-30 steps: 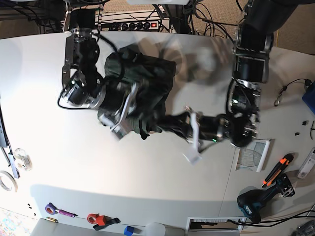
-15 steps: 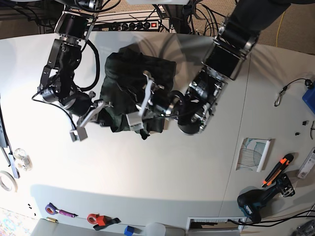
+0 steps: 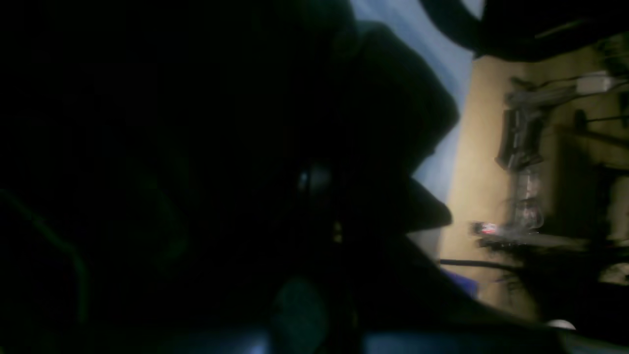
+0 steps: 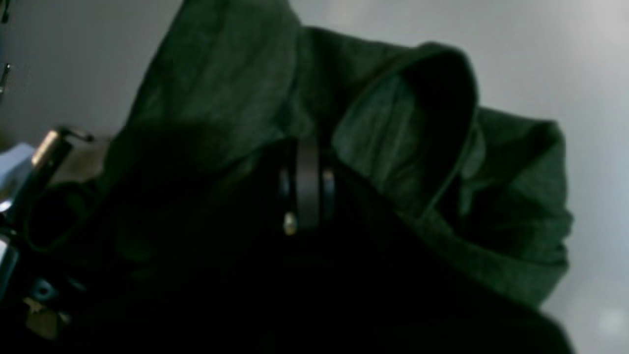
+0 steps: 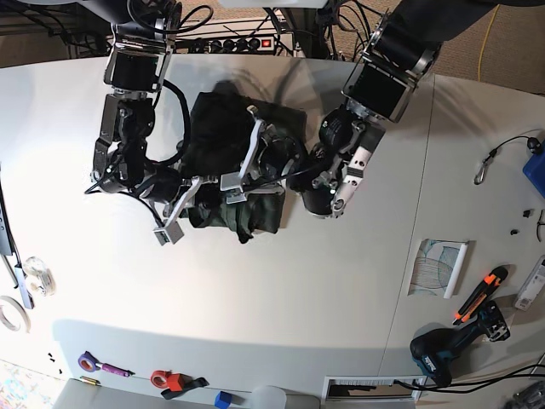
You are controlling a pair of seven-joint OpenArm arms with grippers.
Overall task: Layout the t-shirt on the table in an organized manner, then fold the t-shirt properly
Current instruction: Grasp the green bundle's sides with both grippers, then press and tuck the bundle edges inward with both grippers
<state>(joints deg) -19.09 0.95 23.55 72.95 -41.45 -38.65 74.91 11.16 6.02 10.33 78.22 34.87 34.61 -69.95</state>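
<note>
At the left end effector (image 5: 244,146): shut, white fingers (image 5: 255,128) together, laid over the middle of the dark green t-shirt (image 5: 217,128). At the right end effector (image 5: 181,209): also shut, jaws together at the shirt's near-left edge, cloth bunched close before the wrist camera. Crumpled in a heap, not spread, on the far middle of the white desk (image 5: 281,281). Well apart, by the right edge: an orange-handled cutter (image 5: 477,294) and a drill (image 5: 451,345). Left wrist view too dark to tell more.

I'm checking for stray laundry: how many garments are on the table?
1. The dark green t-shirt lies bunched at the far middle of the table. A second piece could be hidden beneath it.
</note>
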